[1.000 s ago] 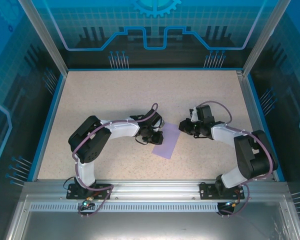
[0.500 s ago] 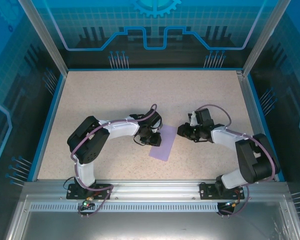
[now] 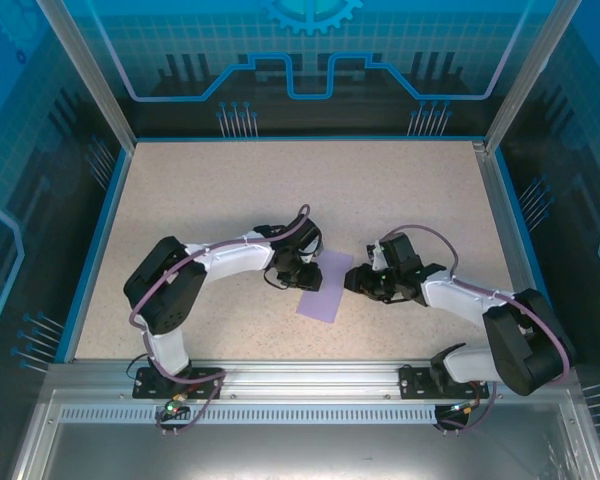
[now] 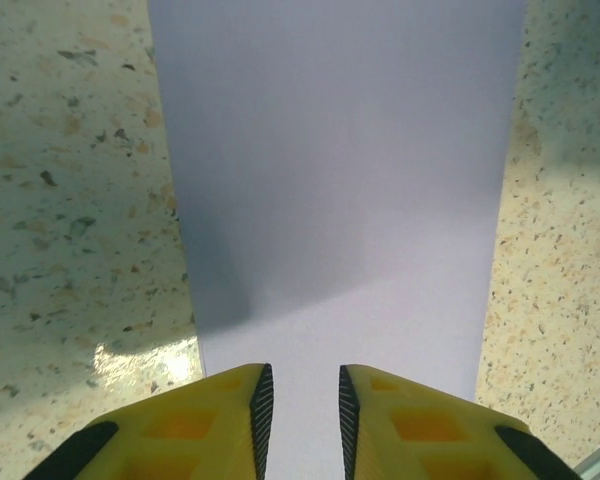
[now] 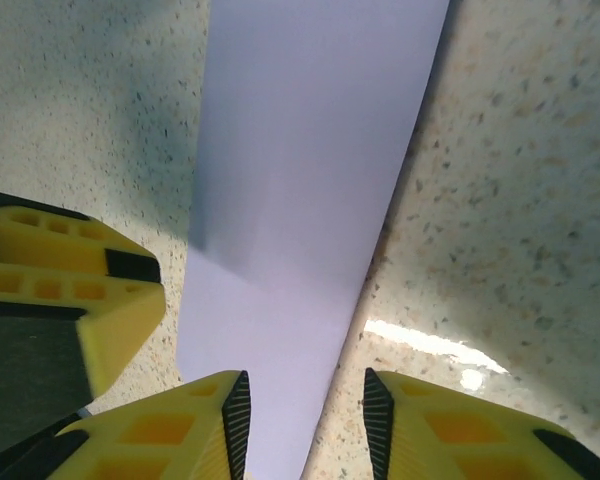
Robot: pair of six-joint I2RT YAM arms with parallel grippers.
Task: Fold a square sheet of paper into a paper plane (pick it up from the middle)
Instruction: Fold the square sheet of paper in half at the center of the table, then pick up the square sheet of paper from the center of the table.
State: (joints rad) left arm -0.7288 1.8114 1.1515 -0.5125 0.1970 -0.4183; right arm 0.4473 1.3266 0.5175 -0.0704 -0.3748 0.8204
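Left yellow-fingered claw (image 4: 300,385) is parked at the 10 o'clock edge of the thin lavender-purple sheet of paper (image 3: 325,287), jaws a narrow slit with nothing in them. The sheet lies flat on the speckled beige tabletop (image 3: 230,200). Right yellow-fingered claw (image 5: 300,395) is at its 3 o'clock, a bit wider, also empty.

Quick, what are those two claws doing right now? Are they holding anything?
Left gripper: slightly open, holding nothing, jaws over the purple paper.
Right gripper: open, holding nothing, jaws over the paper's edge.
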